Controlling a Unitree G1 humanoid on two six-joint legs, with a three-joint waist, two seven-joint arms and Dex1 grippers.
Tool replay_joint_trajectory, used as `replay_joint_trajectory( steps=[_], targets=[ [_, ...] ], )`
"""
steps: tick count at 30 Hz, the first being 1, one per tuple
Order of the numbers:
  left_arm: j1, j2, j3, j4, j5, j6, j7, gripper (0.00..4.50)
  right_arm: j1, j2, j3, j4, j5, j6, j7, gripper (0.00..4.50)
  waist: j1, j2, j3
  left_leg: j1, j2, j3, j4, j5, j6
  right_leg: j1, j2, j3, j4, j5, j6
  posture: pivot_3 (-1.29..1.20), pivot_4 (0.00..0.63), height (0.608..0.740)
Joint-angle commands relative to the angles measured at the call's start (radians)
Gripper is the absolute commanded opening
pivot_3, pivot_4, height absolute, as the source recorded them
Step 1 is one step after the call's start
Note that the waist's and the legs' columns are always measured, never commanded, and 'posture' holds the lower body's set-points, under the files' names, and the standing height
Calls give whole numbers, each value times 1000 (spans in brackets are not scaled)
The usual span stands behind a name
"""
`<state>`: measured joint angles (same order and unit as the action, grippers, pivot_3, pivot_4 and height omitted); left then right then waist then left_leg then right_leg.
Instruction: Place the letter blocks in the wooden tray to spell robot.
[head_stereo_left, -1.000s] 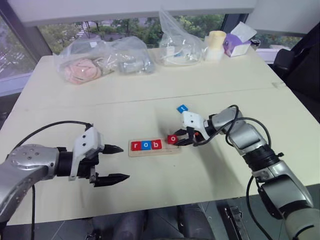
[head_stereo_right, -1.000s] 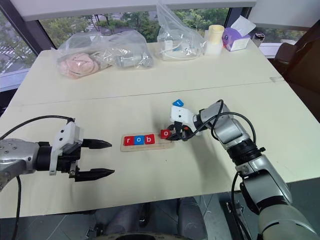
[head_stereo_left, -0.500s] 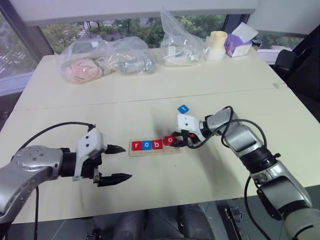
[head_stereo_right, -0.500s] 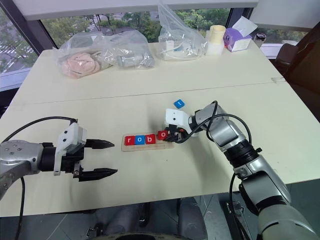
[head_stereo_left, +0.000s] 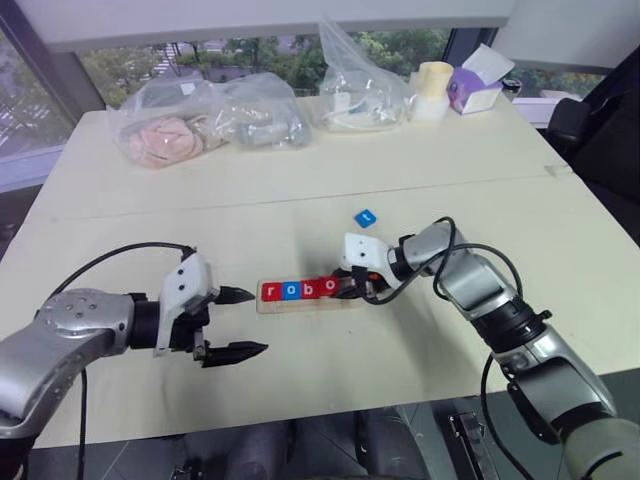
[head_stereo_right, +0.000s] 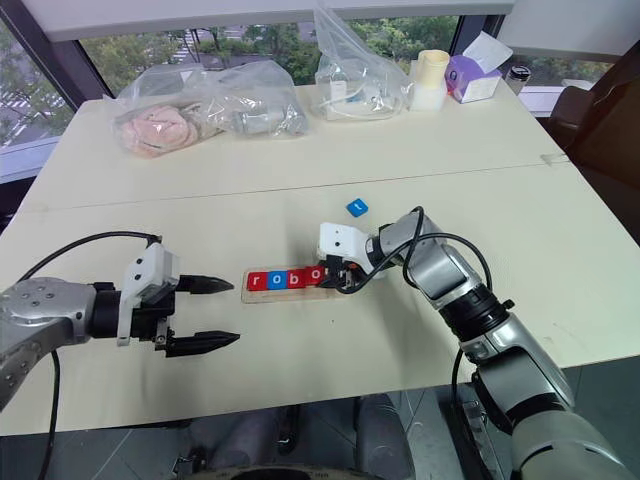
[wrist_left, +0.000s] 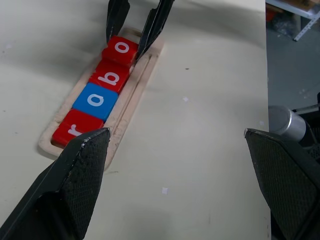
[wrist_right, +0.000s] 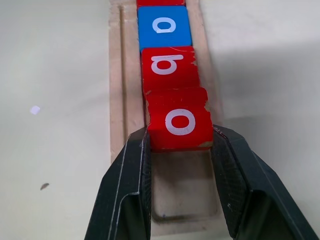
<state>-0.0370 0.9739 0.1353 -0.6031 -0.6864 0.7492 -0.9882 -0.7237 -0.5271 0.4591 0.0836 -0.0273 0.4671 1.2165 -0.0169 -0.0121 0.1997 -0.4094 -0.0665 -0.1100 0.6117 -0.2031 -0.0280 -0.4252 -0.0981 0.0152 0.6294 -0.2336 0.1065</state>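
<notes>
Black fingers of the left gripper (head_stereo_left: 232, 322) stand spread wide with nothing between them, hovering nearest the table edge, just off the "r" end of the long pale-wood tray (head_stereo_left: 305, 302). In that tray lie a red "r" tile (wrist_left: 71, 133), a blue "o" tile (wrist_left: 96, 99) and a red "b" tile (wrist_left: 113, 76), edge to edge. At the fourth place the right gripper (wrist_right: 181, 150) is clenched on the red square "o" tile (wrist_right: 178, 120), which butts against the "b" and looks partly down in the groove. Judging from this, the tile wants seating flat before release: press it level, keep it snug to the "b", then part the fingers without dragging it along. One pocket past it is bare wood. Beyond the tray, well apart, the small blue "t" tile (head_stereo_left: 366, 216) waits on the cream table (head_stereo_left: 300, 190), with plastic bags (head_stereo_left: 210, 118) at the far side.
</notes>
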Motion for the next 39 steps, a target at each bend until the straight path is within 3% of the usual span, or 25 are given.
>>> replay_joint_trajectory(
  steps=[1, 8, 15, 20, 28, 33, 39],
  targets=[
    [-13, -9, -5, 0, 13, -27, 6, 4500, 1, 10, 2, -40, 6, 6, -4, 1113, 0, 0, 0, 0, 0, 0, 0, 0, 0, 0, 0, 0, 0, 0, 0, 0, 150, 740],
    [-16, -22, -15, 7, 32, -39, 12, 4500, 3, 6, 4, -47, 8, 10, -2, 1113, 0, 0, 0, 0, 0, 0, 0, 0, 0, 0, 0, 0, 0, 0, 0, 0, 150, 740],
    [-23, -30, -19, 21, 48, -48, 14, 4500, -26, 36, -29, -3, 13, 16, -48, 4462, -1, 0, 0, 0, 0, 0, 0, 0, 0, 0, 0, 0, 0, 0, 0, 0, 150, 740],
    [-29, -30, -15, 41, 63, -64, 18, 4500, -87, 70, -136, 18, 76, 106, -112, 4462, 0, 0, 0, 0, 0, 0, 0, 0, 0, 0, 0, 0, 0, 0, 0, 0, 150, 740],
    [-131, -123, 79, 74, -3, -43, 126, 4500, -115, 130, -409, 11, 148, 323, -423, 4462, 6, 0, 0, 0, -1, -2, 0, 0, 0, 0, 0, 0, 0, 1, 0, 0, 150, 740],
    [-200, -184, 71, 99, -5, -33, 195, 4500, -39, 164, -430, 116, 83, 239, -625, 4462, 0, -1, -1, 0, -2, 0, 0, 0, 0, 0, 0, 0, 1, 2, 3, 0, 150, 740],
    [-207, -191, 72, 105, -21, -20, 205, 4500, -78, 230, -415, 376, 65, 17, -693, 4462, -14, -1, -1, 1, -3, 2, 0, 1, 0, 0, 1, 1, 1, 3, 3, 0, 150, 740]
  ],
)
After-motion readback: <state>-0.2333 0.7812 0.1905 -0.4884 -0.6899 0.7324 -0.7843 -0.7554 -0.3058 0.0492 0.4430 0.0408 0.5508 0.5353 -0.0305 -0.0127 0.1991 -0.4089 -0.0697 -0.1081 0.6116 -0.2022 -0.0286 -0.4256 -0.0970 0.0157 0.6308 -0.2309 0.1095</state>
